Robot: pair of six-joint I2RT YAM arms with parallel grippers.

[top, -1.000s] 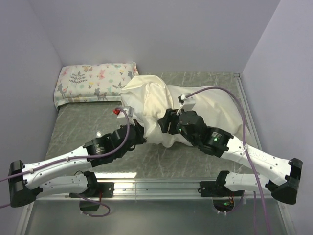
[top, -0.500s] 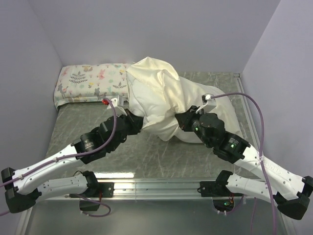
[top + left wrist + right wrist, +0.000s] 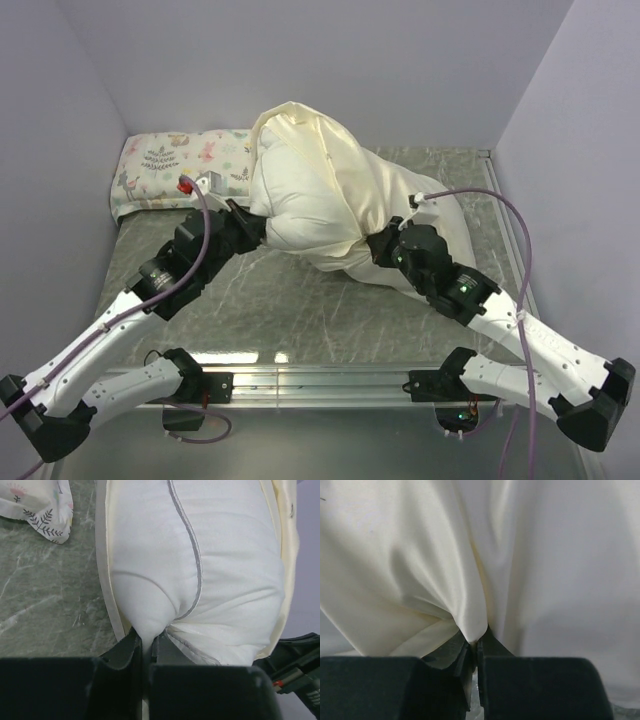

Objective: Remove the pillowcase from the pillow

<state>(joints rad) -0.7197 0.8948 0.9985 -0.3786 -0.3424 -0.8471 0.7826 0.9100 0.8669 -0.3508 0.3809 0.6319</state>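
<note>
**Two grippers pinch a half-covered pillow from opposite sides**

The left gripper (image 3: 147, 642) is clamped on a small fold at the bare end of the white pillow (image 3: 210, 580), right beside its grey piped seam. The right gripper (image 3: 476, 642) is closed on a tuck of the cream pillowcase (image 3: 415, 555), whose folds fill that wrist view.

From above, the pillow stands humped between the two arms in the middle of the table (image 3: 300, 320). Its white end bulges toward the left gripper, and the pillowcase is draped over the top and the right side. The open hem of the pillowcase lies alongside the exposed white. A smaller printed pillow (image 3: 170, 165) sits at the far left corner, just beside the hump.

The cover is probably about half off. The left pinch holds little stuffing, so a hard pull could slip it free. If the right gripper has caught pillow under the fabric, which cannot be told, pulling apart would drag both together. The hump could also tip onto the printed pillow.
</note>
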